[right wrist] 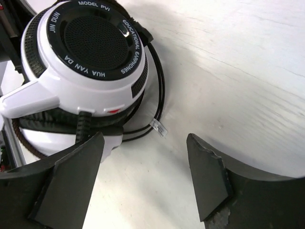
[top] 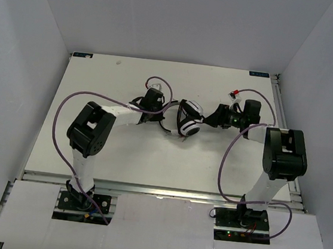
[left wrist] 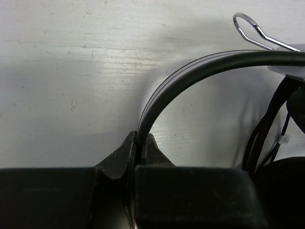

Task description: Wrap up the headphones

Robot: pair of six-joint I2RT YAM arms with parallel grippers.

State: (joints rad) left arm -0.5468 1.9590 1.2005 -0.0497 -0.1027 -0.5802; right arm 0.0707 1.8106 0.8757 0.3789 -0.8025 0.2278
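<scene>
The headphones lie folded at mid-table, white with black pads. In the right wrist view one ear cup faces up, with the thin dark cord looping round its right side. My left gripper sits just left of the headphones and is shut on the black headband, which arcs up and right from the fingertips. My right gripper is just right of the headphones, low over the table. Its jaws are wide open and empty, the left finger close beside the ear cup.
Purple arm cables loop over both sides of the table. A silver wire loop and more dark cord strands lie right of the left gripper. A small white tag sits on the cord. White walls enclose the table.
</scene>
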